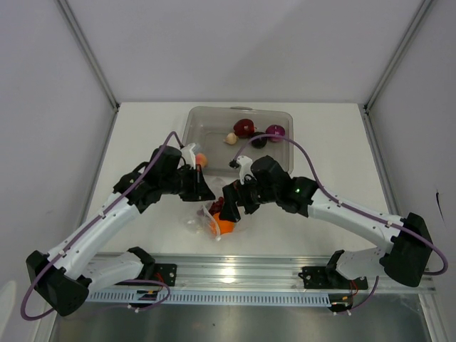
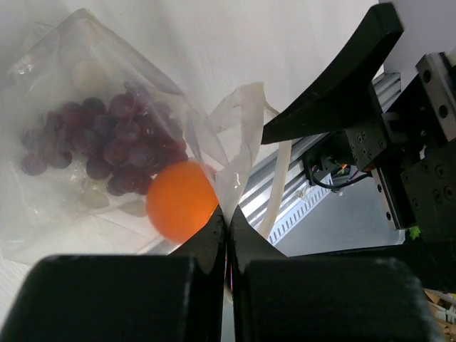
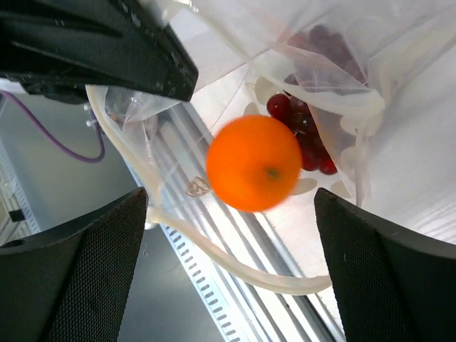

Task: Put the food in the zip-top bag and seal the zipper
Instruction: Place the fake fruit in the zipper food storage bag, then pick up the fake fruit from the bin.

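Observation:
The clear zip-top bag [image 1: 201, 219] lies near the table's front edge, between both arms. My left gripper [image 2: 228, 217] is shut on the bag's mouth edge and holds it up. A dark red grape bunch [image 2: 107, 142] sits inside the bag. The orange [image 3: 254, 173] looks blurred at the bag's mouth, just beyond my right gripper [image 3: 229, 221]. That gripper is wide open and touches nothing. The zipper [image 3: 243, 271] shows as a whitish strip curving below the orange. In the top view the orange [image 1: 224, 226] lies under the right gripper [image 1: 231, 208].
The grey tray [image 1: 206, 114] at the back holds a dark red fruit [image 1: 244, 128], a purple ball [image 1: 275, 132], a blackish fruit [image 1: 258, 140] and a beige bulb [image 1: 231, 138]. A peach [image 1: 201, 159] lies by the left wrist. The metal rail [image 1: 242, 274] runs along the front edge.

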Controlling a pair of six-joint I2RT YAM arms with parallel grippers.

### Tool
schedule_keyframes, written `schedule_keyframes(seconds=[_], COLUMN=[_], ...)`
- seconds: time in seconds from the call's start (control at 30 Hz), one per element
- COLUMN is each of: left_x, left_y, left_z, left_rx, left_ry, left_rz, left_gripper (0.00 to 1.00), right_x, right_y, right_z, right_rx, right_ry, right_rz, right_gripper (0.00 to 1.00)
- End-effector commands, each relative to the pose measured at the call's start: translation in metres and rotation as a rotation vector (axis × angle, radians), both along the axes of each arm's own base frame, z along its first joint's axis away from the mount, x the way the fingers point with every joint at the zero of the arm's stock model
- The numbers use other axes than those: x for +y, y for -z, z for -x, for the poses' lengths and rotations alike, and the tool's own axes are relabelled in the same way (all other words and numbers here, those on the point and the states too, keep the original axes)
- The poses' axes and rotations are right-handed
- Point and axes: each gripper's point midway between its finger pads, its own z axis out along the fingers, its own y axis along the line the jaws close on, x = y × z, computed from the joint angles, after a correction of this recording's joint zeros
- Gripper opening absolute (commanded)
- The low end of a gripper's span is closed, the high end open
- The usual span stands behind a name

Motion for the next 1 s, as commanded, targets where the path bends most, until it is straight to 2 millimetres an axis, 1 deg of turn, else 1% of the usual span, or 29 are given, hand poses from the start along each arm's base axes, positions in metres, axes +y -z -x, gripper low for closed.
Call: schedule_keyframes(seconds=[0.0,0.17,0.2,0.3,0.33,0.4,0.43,0.47,0.5,0.53,0.57,0.6,0.63,0.67,0.7,0.73,0.77,0.8,0.83,0.87,0.9,0.93,0.97], left_x=[-0.002,-0.002,-0.002,0.001,0.002,0.004,0.008,0.009,0.011,0.013,0.015,0.016,0.019,0.020,0.021,0.024,0.027,0.029,0.031,0.034,0.037,0.038,0.040], left_y=[-0.022,-0.017,-0.017,-0.017,-0.017,-0.015,-0.011,-0.010,-0.009,-0.004,-0.002,0.000,0.004,0.006,0.007,0.011,0.014,0.014,0.016,0.022,0.021,0.023,0.025], left_z=[0.000,0.001,0.001,0.001,0.002,0.003,0.005,0.006,0.009,0.013,0.015,0.018,0.021,0.023,0.025,0.027,0.029,0.030,0.032,0.034,0.035,0.036,0.038], left_rx=[-0.044,-0.036,-0.034,-0.040,-0.044,-0.045,-0.047,-0.049,-0.047,-0.040,-0.038,-0.031,-0.024,-0.022,-0.022,-0.013,-0.017,-0.020,-0.017,-0.012,-0.022,-0.023,-0.019], left_ry=[0.003,0.001,0.002,-0.012,-0.015,-0.026,-0.036,-0.041,-0.042,-0.041,-0.043,-0.042,-0.042,-0.039,-0.040,-0.044,-0.051,-0.055,-0.060,-0.067,-0.072,-0.076,-0.078], left_rz=[0.052,0.053,0.053,0.049,0.049,0.048,0.042,0.041,0.042,0.038,0.037,0.034,0.029,0.026,0.021,0.010,0.003,0.001,-0.006,-0.018,-0.016,-0.019,-0.025], left_gripper=[0.01,0.01,0.01,0.01,0.01,0.01,0.00,0.01,0.01,0.01,0.01,0.01,0.01,0.01,0.00,0.01,0.00,0.01,0.01,0.01,0.01,0.00,0.01], right_x=[0.011,0.004,0.000,-0.011,-0.020,-0.030,-0.035,-0.043,-0.043,-0.045,-0.046,-0.044,-0.039,-0.033,-0.031,-0.024,-0.020,-0.014,-0.009,-0.001,0.008,0.015,0.024], right_y=[-0.046,-0.060,-0.060,-0.067,-0.071,-0.079,-0.083,-0.086,-0.095,-0.099,-0.086,-0.082,-0.096,-0.075,-0.071,-0.083,-0.079,-0.061,-0.056,-0.068,-0.050,-0.047,-0.056], right_z=[-0.019,-0.029,-0.032,-0.050,-0.064,-0.083,-0.092,-0.107,-0.117,-0.126,-0.143,-0.151,-0.162,-0.178,-0.186,-0.198,-0.206,-0.220,-0.227,-0.235,-0.243,-0.247,-0.253], right_rx=[-0.119,-0.143,-0.143,-0.158,-0.157,-0.165,-0.173,-0.183,-0.209,-0.224,-0.228,-0.231,-0.262,-0.256,-0.255,-0.279,-0.278,-0.261,-0.257,-0.276,-0.244,-0.236,-0.244], right_ry=[0.044,0.080,0.097,0.170,0.224,0.307,0.338,0.379,0.389,0.399,0.411,0.409,0.406,0.402,0.400,0.401,0.399,0.400,0.396,0.390,0.374,0.362,0.347], right_rz=[-0.099,-0.103,-0.092,-0.086,-0.093,-0.117,-0.131,-0.142,-0.166,-0.166,-0.119,-0.096,-0.100,-0.038,-0.018,-0.035,-0.024,0.003,0.009,-0.012,0.003,-0.006,-0.034], right_gripper=[0.99,0.99,0.99,0.99,0.99,0.99,1.00,0.99,0.99,0.99,0.99,0.99,0.99,1.00,0.99,0.99,0.99,0.99,0.99,0.99,1.00,0.99,0.99])
